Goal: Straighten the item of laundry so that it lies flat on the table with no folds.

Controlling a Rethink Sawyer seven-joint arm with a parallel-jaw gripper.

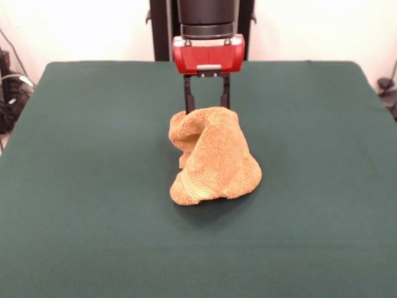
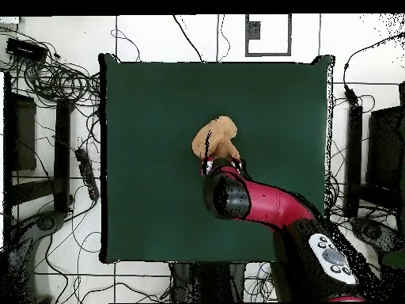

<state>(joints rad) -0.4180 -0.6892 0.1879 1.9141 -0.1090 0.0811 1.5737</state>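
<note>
The item of laundry [image 1: 214,158], an orange-tan terry towel, is bunched into a tall cone near the middle of the dark green table [image 1: 74,186]. Its top is pulled up to my gripper [image 1: 206,107], and its lower folds rest on the cloth. The gripper comes down from above at a slight tilt. Its two black fingers [image 1: 188,93] run into the towel's peak, and the tips are hidden behind the fabric. In the overhead view the towel [image 2: 215,139] shows as a small crumpled lump just beyond the gripper [image 2: 215,164], with the red arm covering its near side.
The red and black arm [image 2: 269,204] reaches across the table [image 2: 142,95] from the lower right in the overhead view. Cables and dark equipment [image 2: 47,79] lie on the floor around the table's edges.
</note>
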